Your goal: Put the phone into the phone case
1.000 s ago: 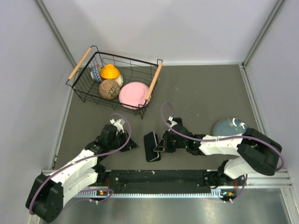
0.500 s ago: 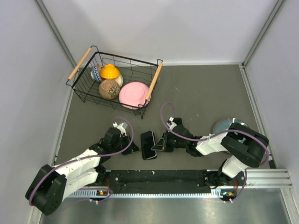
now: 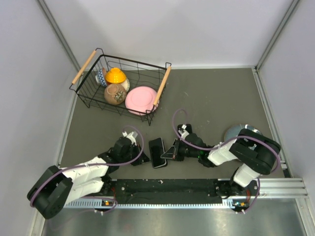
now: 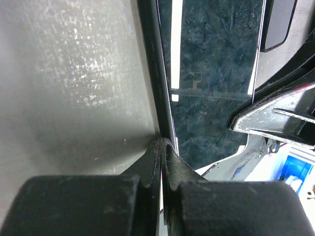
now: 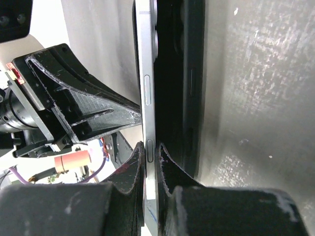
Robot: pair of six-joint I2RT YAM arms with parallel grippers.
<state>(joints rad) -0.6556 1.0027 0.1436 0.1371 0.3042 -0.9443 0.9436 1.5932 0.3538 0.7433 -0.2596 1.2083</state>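
Observation:
The dark phone [image 3: 157, 151] lies on the grey table between both grippers, with the black phone case around it. In the right wrist view the phone's silver edge [image 5: 145, 59] stands beside the black case wall [image 5: 192, 73]. My right gripper [image 5: 151, 152] is shut on that silver edge, and it sits at the phone's right side in the top view [image 3: 168, 154]. My left gripper [image 4: 162, 142] is shut, its tips pinching the case's thin dark rim [image 4: 150, 59] beside the glossy screen [image 4: 211, 73]. It sits at the left side in the top view [image 3: 145, 158].
A black wire basket [image 3: 86, 66] with wooden handles stands at the back left, holding a pink plate [image 3: 141, 100], a yellow lidded pot [image 3: 115, 75] and a brown jar [image 3: 114, 93]. A grey plate [image 3: 241, 133] lies at the right. A black rail [image 3: 167, 189] runs along the near edge.
My left gripper has moved right and closed in on the case's left edge. The phone and case shifted slightly left, and my right arm followed.

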